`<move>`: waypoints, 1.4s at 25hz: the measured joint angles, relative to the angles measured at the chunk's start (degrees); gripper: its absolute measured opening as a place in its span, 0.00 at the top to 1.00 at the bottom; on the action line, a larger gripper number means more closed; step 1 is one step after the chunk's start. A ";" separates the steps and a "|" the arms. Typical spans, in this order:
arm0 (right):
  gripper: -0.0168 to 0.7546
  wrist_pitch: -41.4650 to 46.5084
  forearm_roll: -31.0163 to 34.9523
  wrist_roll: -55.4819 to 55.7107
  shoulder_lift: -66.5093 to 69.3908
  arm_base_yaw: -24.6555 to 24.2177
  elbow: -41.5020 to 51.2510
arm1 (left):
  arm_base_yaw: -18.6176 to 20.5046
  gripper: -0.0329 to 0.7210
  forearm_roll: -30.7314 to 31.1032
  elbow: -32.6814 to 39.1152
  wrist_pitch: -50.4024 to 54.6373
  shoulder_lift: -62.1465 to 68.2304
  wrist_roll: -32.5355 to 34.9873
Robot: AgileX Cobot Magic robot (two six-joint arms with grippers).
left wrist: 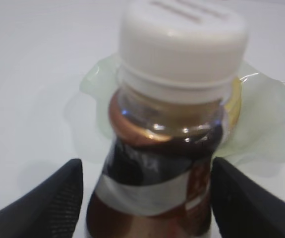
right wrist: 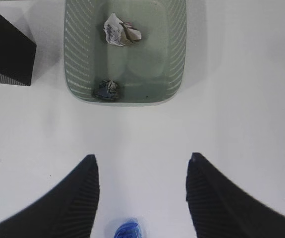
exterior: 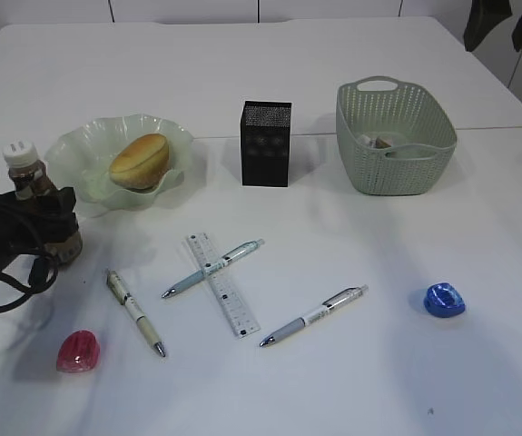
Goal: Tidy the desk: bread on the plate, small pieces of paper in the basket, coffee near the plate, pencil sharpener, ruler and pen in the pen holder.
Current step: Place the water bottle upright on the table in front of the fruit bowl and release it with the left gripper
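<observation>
The coffee [exterior: 23, 156] stands upright on the desk [exterior: 351, 381] just left of the plate [exterior: 79, 145], which holds the bread [exterior: 139, 161]. My left gripper [exterior: 44, 218] is open, with a finger on each side of the coffee [left wrist: 167, 148]; a white gap shows at the left finger [left wrist: 58, 198]. Crumpled paper pieces [right wrist: 120, 29] lie in the basket [right wrist: 75, 59]. The ruler [exterior: 224, 286] and three pens [exterior: 213, 268] lie on the desk in front of the pen holder [exterior: 266, 143]. My right gripper [right wrist: 142, 163] hangs open and empty above a blue pencil sharpener [right wrist: 128, 230].
A red pencil sharpener [exterior: 78, 351] lies at the front left, the blue one [exterior: 445, 300] at the front right. Two of the pens [exterior: 135, 312] [exterior: 315, 316] lie either side of the ruler. The basket [exterior: 397, 136] stands at the back right.
</observation>
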 joint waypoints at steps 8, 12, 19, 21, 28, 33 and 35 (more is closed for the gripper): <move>0.40 0.00 0.00 0.00 0.00 0.00 0.00 | 0.00 0.20 0.05 0.98 -0.38 0.00 0.00; 0.40 0.00 0.00 0.00 0.00 0.00 0.00 | 0.00 0.20 0.05 3.25 -0.38 0.00 0.00; 0.40 0.00 0.00 0.00 0.00 0.00 0.00 | 0.00 0.20 0.17 4.45 -0.38 0.00 0.00; 0.40 0.00 0.00 0.00 0.00 0.00 0.00 | 0.00 0.20 0.27 4.45 -0.38 0.00 0.00; 0.40 0.00 0.00 0.00 0.00 0.00 0.00 | 0.00 0.20 1.61 5.39 -0.38 -3.98 0.00; 0.40 0.00 0.00 0.00 0.00 0.00 0.00 | 0.00 0.20 1.98 5.77 0.94 -8.59 0.00; 0.40 0.00 0.00 0.00 0.00 0.00 0.00 | 0.00 0.20 2.33 5.77 2.62 -10.28 0.04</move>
